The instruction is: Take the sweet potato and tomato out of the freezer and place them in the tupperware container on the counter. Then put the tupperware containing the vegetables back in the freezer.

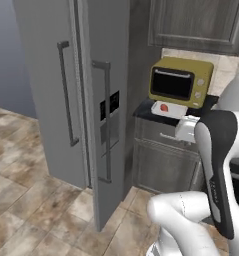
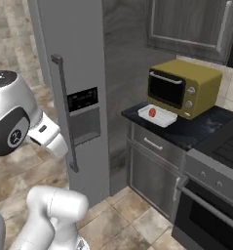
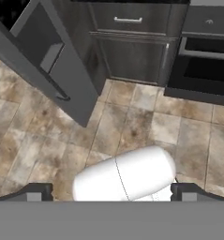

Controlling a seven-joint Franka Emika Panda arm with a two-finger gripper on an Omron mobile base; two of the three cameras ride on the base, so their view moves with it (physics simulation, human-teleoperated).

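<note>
Hand view looks down at the floor tiles, and the claw (image 3: 111,192) is released, its two tips far apart with nothing between them. The tupperware container (image 1: 169,109) lies on the worktop (image 2: 196,128) before the microwave (image 2: 184,88), with one red thing inside, probably the tomato (image 2: 152,113). The freezer (image 1: 66,90) stands left of it. The right base view shows the oven, which the left one hides behind the arm.

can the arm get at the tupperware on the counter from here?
Probably yes. The tupperware lies uncovered at the counter's front edge before the microwave; the ajar freezer door stands off to its side.
</note>
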